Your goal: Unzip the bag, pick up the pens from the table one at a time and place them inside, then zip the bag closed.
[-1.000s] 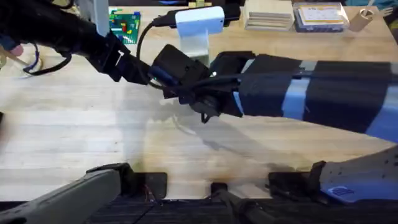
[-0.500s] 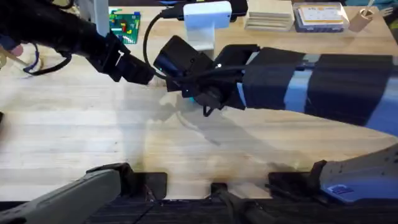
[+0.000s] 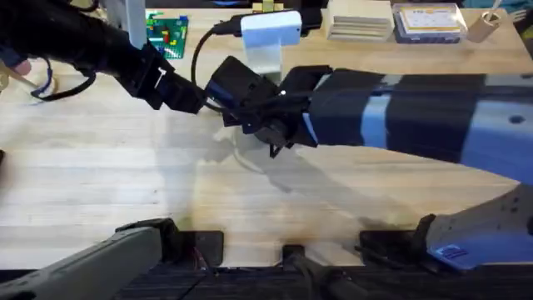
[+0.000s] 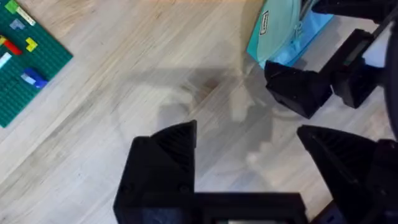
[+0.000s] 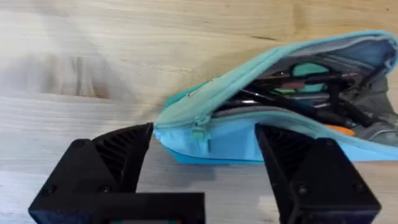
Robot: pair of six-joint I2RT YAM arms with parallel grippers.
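**Soft bag open, pens already inside**

The table (image 3: pixel 100 183) is lying mostly bare, a green brick plate (image 3: pixel 169 35) sitting at its far side. The left gripper (image 4: pixel 249 162) is hovering wide open, gripping nothing. Mid-table, the right gripper (image 5: pixel 202 155) is spreading wide around the bag (image 5: pixel 280 106), unclosed. Light and floppy, the bag is gaping, pens (image 5: pixel 292 84) inside; the small pull (image 5: pixel 200 132) looks the best hold.

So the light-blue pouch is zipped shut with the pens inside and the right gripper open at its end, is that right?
Not quite: the bag is unzipped and gaping, as the right wrist view shows. The pens do lie inside, and the right gripper is open at its end.
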